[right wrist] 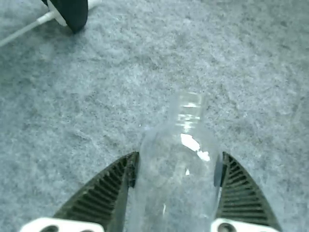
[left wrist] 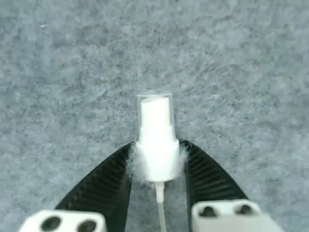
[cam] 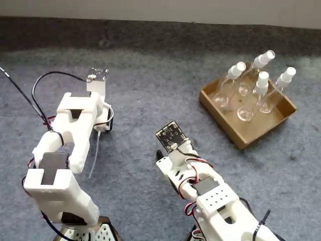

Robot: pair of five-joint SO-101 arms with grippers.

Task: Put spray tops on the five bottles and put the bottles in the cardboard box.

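My left gripper (left wrist: 157, 151) is shut on a white spray top (left wrist: 156, 140) with a clear cap, held just above the grey carpet. In the high view its thin dip tube (cam: 94, 154) hangs below that gripper (cam: 103, 126) at the left. My right gripper (right wrist: 176, 166) is shut on a clear bottle (right wrist: 179, 154) with an open neck and no top. In the high view this gripper (cam: 161, 156) is at lower centre, right of the left one. The cardboard box (cam: 221, 118) lies at the right and holds several topped bottles (cam: 261, 85).
Grey carpet covers the whole work surface. In the right wrist view, the other arm's black fingertip (right wrist: 72, 12) and the white tube (right wrist: 26, 26) show farther off. Open carpet lies between the two grippers and the box.
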